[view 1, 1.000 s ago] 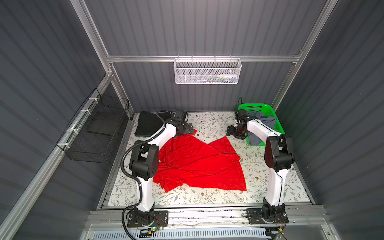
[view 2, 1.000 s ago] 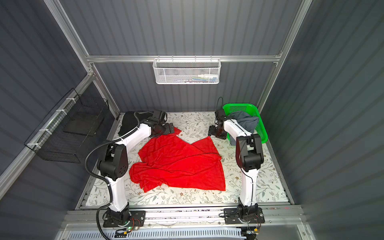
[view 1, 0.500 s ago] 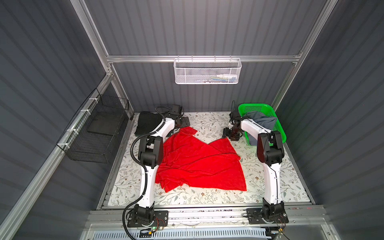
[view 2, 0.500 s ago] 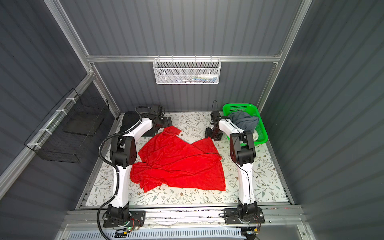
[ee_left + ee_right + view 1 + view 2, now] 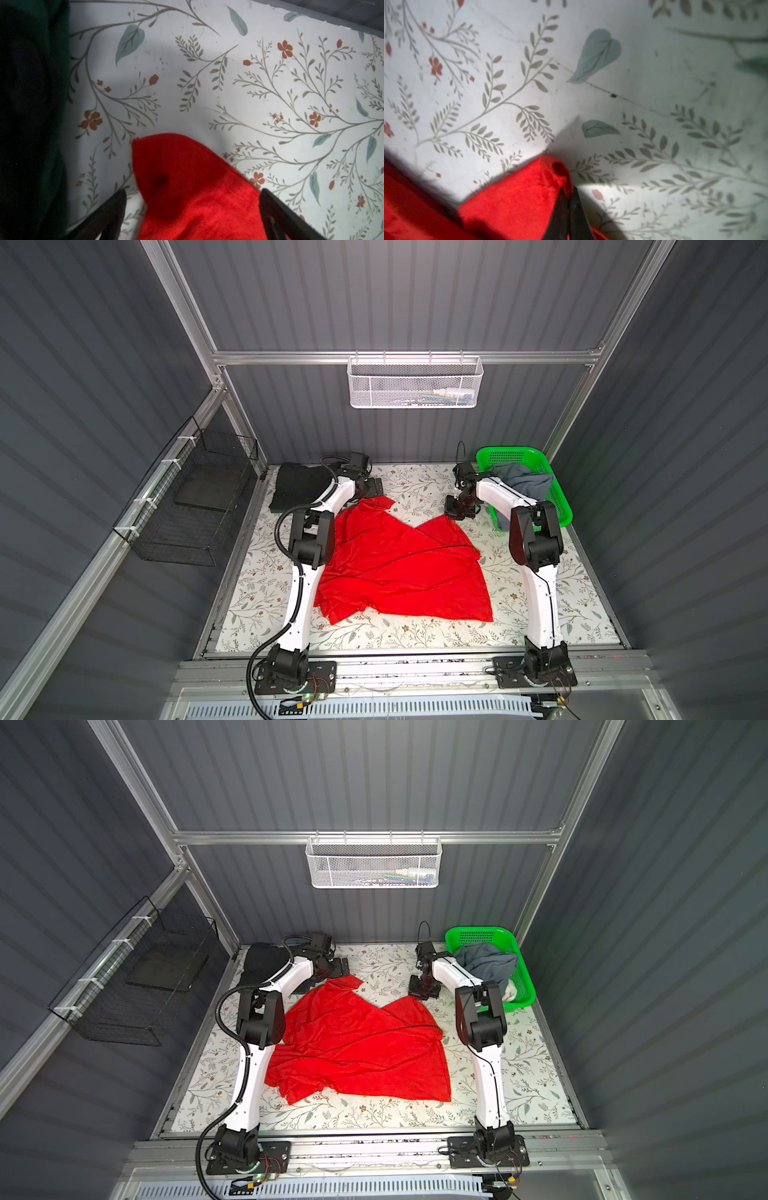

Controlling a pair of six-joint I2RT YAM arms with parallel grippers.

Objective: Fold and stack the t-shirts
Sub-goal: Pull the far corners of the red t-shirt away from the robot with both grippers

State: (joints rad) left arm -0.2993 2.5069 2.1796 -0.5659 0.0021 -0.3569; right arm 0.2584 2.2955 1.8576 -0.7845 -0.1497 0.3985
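My right claw [image 5: 569,190] is pinched tight on one corner of the red t-shirt [image 5: 399,568], which bunches just past my fingertips. My left claw [image 5: 192,192] gapes wide and holds nothing. The shirt's other corner lies between its fingers, with the dark folded t-shirts [image 5: 31,124] just beside it.

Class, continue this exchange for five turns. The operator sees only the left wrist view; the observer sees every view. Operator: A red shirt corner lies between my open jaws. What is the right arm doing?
Observer: The right jaws are shut on another far corner of the red shirt.
Operator: Is the shirt spread out?
Observer: Mostly, flat on the table, though its near left edge is rumpled.
Operator: Any other unfolded shirts?
Observer: A grey shirt lies heaped in the green basket, far right.
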